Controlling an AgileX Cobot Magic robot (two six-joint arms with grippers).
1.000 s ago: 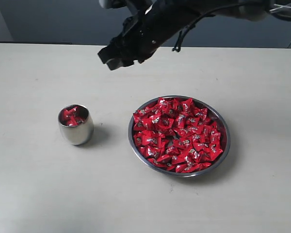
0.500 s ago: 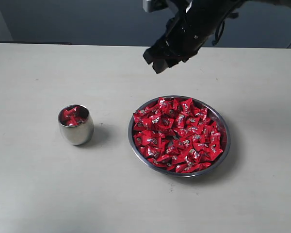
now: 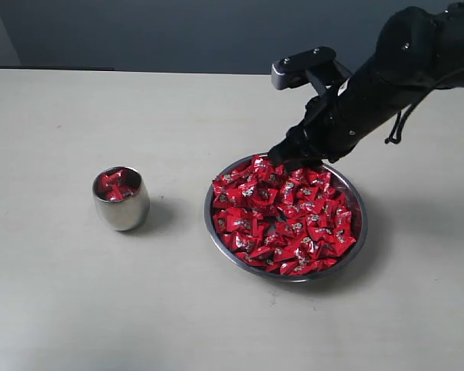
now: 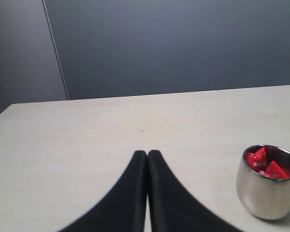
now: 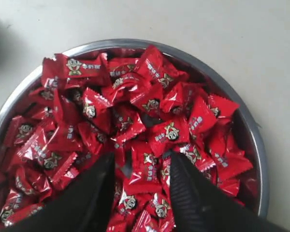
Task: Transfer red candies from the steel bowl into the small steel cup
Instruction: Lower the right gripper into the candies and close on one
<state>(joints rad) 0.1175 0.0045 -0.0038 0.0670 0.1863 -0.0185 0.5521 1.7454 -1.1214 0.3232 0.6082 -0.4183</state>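
The steel bowl point(image 3: 361, 220) on the right holds a heap of red candies point(image 3: 282, 212). The small steel cup point(image 3: 121, 205) stands to its left with a few red candies point(image 3: 114, 185) inside. My right gripper point(image 3: 291, 160) is low over the bowl's far edge. In the right wrist view it point(image 5: 142, 158) stands open, its fingertips still above the pile with no candy between them. In the left wrist view, my left gripper point(image 4: 147, 154) is shut and empty above the table, with the cup point(image 4: 265, 193) off to one side. The exterior view does not show the left gripper.
The beige table point(image 3: 62, 294) spreads around bowl and cup. A dark wall point(image 3: 139, 31) runs behind its far edge. The right arm's black body point(image 3: 402, 69) reaches in from the upper right above the table.
The right gripper has swung from high above the middle of the table rightward and down over the bowl's far side. Cup, bowl and candies have not moved.
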